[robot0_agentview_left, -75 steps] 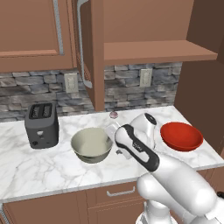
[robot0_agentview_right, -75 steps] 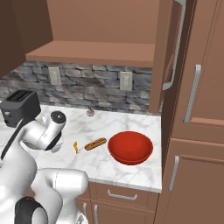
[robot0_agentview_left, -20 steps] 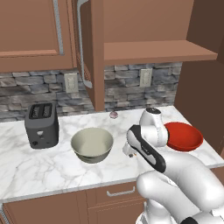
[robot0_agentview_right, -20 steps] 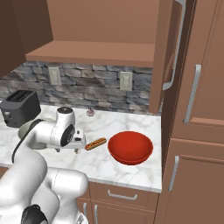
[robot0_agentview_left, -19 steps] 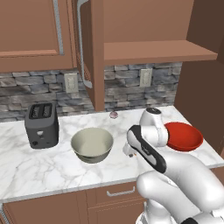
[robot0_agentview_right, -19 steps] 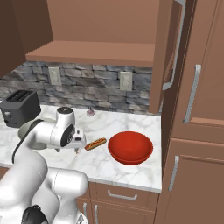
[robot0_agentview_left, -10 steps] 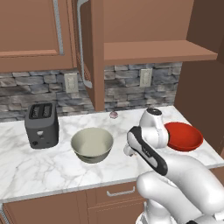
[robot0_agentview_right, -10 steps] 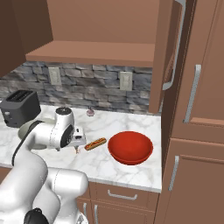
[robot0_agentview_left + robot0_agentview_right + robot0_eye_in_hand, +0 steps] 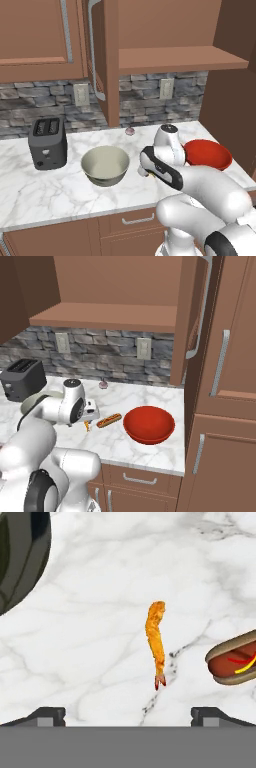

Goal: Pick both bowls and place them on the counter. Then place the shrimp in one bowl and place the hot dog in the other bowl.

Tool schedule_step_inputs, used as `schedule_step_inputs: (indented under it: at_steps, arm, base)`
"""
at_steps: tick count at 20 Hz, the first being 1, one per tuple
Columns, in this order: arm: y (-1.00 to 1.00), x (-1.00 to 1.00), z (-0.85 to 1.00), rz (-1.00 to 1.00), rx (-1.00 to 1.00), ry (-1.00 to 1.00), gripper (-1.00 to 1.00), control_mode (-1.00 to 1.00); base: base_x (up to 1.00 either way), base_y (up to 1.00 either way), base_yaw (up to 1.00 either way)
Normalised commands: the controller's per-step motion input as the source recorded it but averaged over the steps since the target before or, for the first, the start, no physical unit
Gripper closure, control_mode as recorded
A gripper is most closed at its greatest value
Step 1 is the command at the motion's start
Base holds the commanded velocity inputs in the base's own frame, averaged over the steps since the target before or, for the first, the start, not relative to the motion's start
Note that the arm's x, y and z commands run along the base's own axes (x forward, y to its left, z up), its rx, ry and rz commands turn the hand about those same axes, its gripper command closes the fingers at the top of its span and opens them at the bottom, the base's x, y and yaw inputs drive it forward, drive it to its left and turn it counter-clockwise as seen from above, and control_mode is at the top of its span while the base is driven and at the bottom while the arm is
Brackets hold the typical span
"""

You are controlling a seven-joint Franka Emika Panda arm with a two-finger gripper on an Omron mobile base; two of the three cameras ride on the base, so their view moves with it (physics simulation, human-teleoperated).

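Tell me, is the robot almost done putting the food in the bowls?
Not yet. Done: the grey-beige bowl and the red bowl both stand on the counter. In hand: nothing is held; the open gripper hangs over the shrimp, which lies between its fingertips' line. Left: the shrimp and the hot dog both lie on the marble, and each needs a bowl.

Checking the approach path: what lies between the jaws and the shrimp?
Nothing: in the hand view, bare marble counter separates the open jaws from the shrimp.
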Motion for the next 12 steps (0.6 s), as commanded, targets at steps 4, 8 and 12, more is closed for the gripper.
schedule_step_inputs:
  at_steps: [4,8,12]
  arm:
    - [0.0,0.32,-0.21,0.0,-0.02,0.02,-1.0,-1.0]
    - [0.0,0.27,-0.13,0.01,0.0,0.03,-1.0,-1.0]
    - [0.0,0.19,-0.15,0.02,0.0,0.04,-1.0,-1.0]
  base:
    - [0.0,0.0,0.0]
    - [0.0,0.0,0.0]
    - [0.0,0.0,0.0]
